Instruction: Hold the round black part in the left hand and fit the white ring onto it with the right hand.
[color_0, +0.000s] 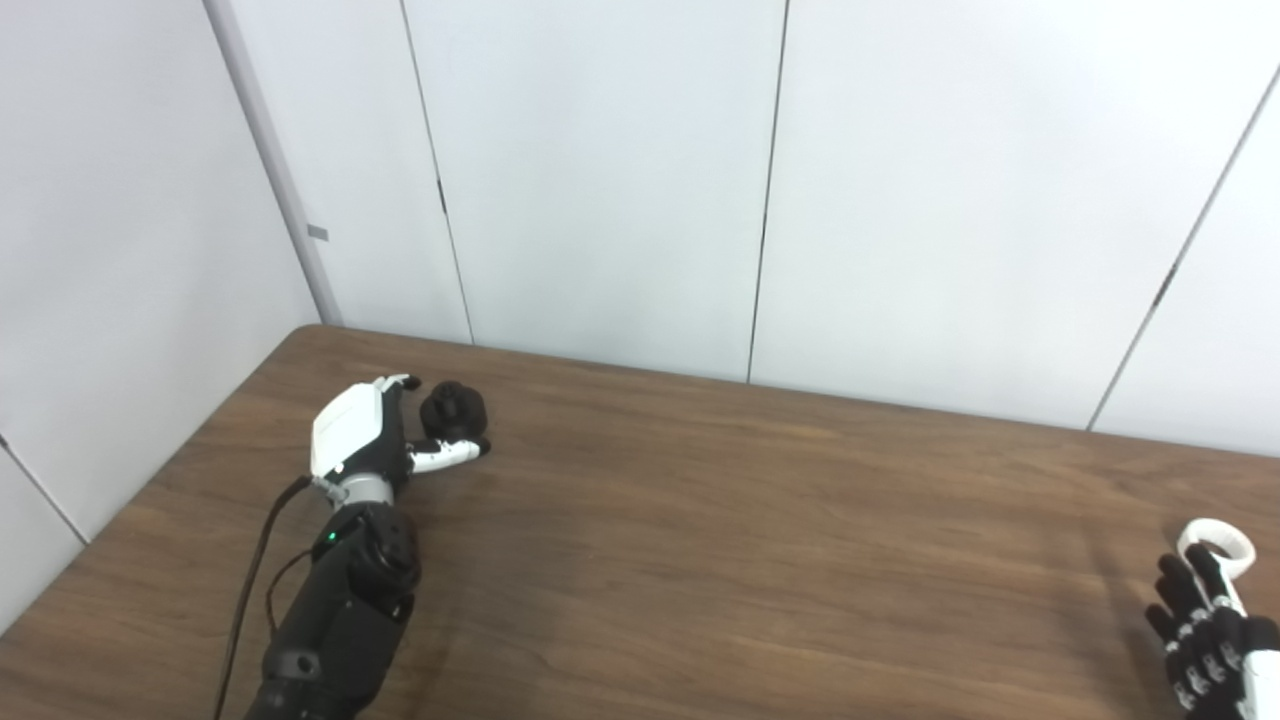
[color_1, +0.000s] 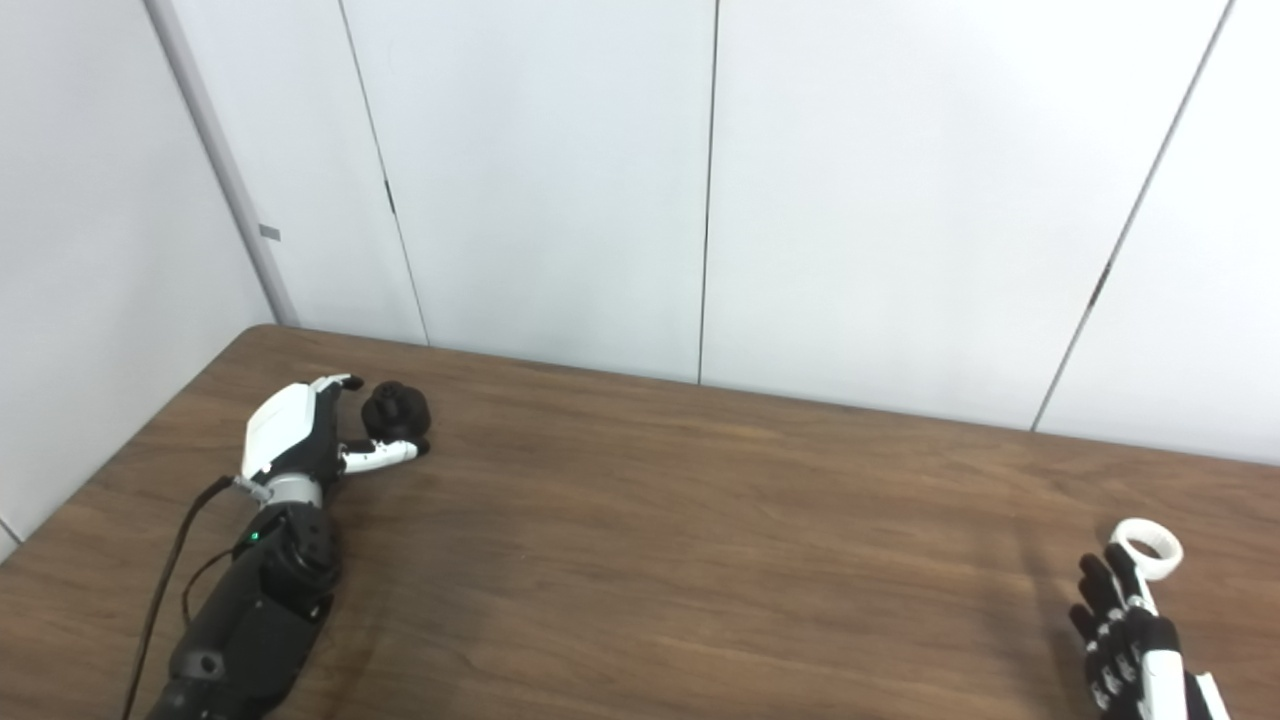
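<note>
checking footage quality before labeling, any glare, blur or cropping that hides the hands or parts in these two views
Left eye view: even light, no glare, soft overall; right hand cropped at the corner, white ring clear. Right eye view: same softness; round black part beside the left hand shows little detail, dark on the brown table.

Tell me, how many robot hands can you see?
2. The left hand is far left on the table, fingers around the black part. The right hand is at the bottom right corner, touching the white ring. None seem hidden.
</note>
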